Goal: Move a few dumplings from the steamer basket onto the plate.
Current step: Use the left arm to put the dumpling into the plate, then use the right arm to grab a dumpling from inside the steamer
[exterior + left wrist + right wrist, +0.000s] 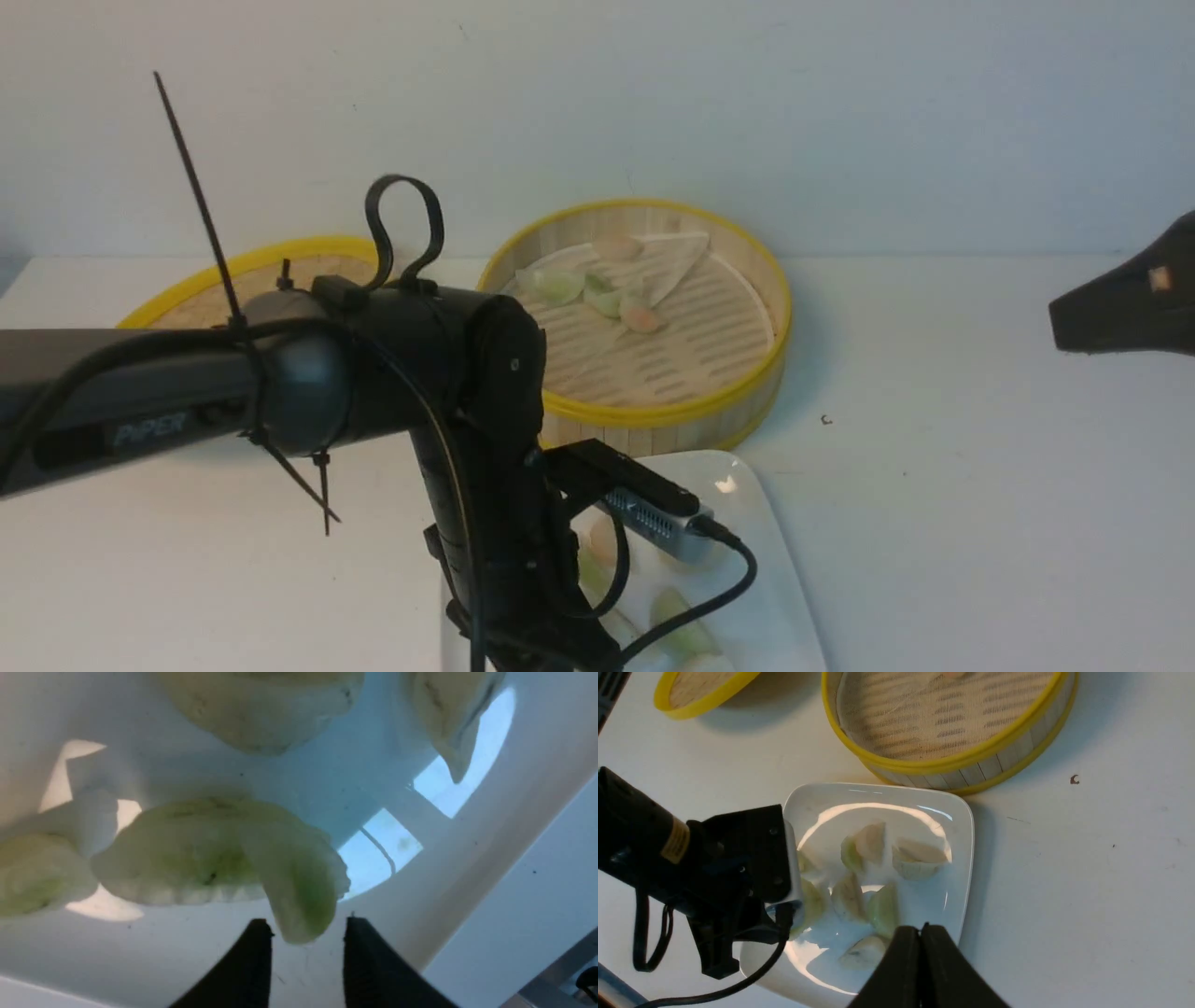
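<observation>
Plate (934, 905), near edge of the tabletop (934, 523), bearing dumplings (883, 910); above it, left gripper (308, 924), jaws parted. Right gripper (922, 929), jaws closed, above the tabletop. Beyond the plate, steamer basket (691, 411), more dumplings toward its far rim.

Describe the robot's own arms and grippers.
The left arm is black and dark grey with rounded joints, white "PiPER" lettering, cable ties, a looped strap and black cables. A silver camera sits near its wrist. The right gripper has dark, tapering fingers; the left gripper's are dark too.
</observation>
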Tool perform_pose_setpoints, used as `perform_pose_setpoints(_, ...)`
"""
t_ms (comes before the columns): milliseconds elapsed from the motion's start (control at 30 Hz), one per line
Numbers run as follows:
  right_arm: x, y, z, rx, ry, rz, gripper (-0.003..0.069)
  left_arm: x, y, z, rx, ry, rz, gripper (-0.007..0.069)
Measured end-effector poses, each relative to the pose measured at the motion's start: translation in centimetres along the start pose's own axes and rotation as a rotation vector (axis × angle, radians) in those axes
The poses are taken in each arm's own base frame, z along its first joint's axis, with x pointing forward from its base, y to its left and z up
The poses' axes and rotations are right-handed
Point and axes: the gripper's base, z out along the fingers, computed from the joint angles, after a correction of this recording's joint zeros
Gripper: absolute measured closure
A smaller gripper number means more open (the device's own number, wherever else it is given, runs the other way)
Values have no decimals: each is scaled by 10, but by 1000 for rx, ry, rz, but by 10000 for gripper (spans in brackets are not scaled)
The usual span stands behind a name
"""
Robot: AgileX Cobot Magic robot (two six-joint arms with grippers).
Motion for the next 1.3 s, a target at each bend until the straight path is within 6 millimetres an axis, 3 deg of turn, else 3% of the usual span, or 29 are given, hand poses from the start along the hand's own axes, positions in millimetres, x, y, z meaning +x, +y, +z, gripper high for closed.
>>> perform_pose_setpoints(167, -5, -2, 9, -10, 47, -11, 669, -2, 1, 1, 0, -2, -3, 175)
perform_pose_setpoints(267, -15, 3, 20, -18, 83, -58, 669, -4, -1, -7, -11, -22, 5, 160)
perform_pose_setpoints(367, -29, 17, 39, -20, 137, -142, 669, -1, -5, -28, -45, -82, 3, 237)
perform_pose_setpoints(533, -59, 33, 99, 26, 253, -235, 669, 31, -18, -99, -109, -303, -3, 564)
perform_pose_setpoints(600, -71, 32, 122, 26, 276, -236, 669, 47, -22, -121, -121, -374, -11, 607)
perform_pose_setpoints(733, -98, 27, 168, 23, 289, -232, 662, 87, -28, -157, -142, -491, -35, 631)
perform_pose_setpoints(867, -117, 22, 205, 37, 286, -261, 615, 117, -33, -176, -156, -574, -54, 631)
perform_pose_setpoints(900, -121, 19, 222, 41, 293, -271, 585, 129, -35, -182, -163, -609, -62, 631)
perform_pose_setpoints(933, -125, 19, 226, 41, 283, -278, 568, 133, -35, -184, -167, -623, -65, 631)
perform_pose_setpoints(967, -129, 17, 247, 38, 289, -284, 524, 143, -37, -188, -173, -643, -70, 631)
perform_pose_setpoints(1100, -139, 12, 287, 38, 267, -304, 393, 169, -43, -197, -206, -692, -91, 631)
perform_pose_setpoints(1300, -135, -4, 341, 46, 277, -313, 239, 198, -45, -205, -285, -712, -139, 631)
